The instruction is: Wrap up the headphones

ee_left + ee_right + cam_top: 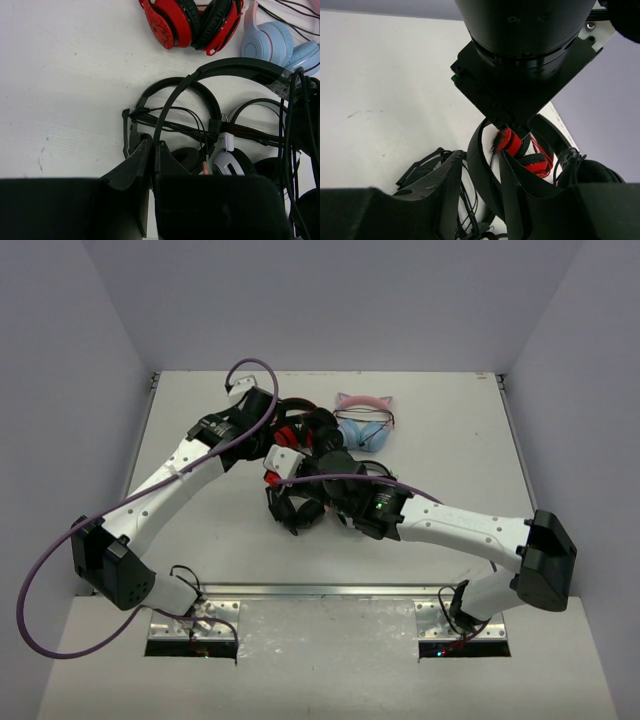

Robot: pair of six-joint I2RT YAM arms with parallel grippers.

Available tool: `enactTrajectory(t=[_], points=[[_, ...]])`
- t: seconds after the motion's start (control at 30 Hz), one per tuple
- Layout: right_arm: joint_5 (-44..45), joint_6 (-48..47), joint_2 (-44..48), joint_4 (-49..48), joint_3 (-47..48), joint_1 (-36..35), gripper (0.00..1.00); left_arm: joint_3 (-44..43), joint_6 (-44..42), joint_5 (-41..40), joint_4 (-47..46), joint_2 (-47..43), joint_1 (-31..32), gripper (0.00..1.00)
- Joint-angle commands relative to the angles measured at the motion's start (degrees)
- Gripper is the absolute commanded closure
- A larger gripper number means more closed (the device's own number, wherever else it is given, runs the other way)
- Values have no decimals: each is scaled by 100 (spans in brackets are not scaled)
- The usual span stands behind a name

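Note:
The headphones [300,512] are an all-black pair in the pile at mid-table. Their black headband [225,66] arches up and looks thin edge-on. My left gripper [152,146] is shut on one end of that band, and in the top view it [283,480] hangs over the pile. Thin black cable [295,115] hangs at the band's other end. My right gripper [481,154] stands open around the same band [482,175], which lies against its right finger. It reaches in from the right in the top view [325,472]. The cups are mostly hidden.
A red-and-black pair [175,20] and a pink-and-blue cat-ear pair [270,42] lie just behind. Under the band lie a black headset [175,85] with cable bundled across it and a white-and-black headset [227,162]. Grey walls stand on three sides.

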State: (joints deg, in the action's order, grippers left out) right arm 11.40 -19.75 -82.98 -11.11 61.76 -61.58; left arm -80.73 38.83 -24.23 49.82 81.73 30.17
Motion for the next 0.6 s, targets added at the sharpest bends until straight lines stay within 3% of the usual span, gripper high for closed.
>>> enactTrajectory(t=[0.0,0.43,0.57], points=[[196,-301,-52,-365,118,85,63,-259,-24,208,-254,-307,-64,100],[65,-117,212,-164,12,287,64,-259,-60,155,-271,-369,-64,100],[12,-222,124,39,109,340,80,-268,-68,252,-298,-404,-64,100]])
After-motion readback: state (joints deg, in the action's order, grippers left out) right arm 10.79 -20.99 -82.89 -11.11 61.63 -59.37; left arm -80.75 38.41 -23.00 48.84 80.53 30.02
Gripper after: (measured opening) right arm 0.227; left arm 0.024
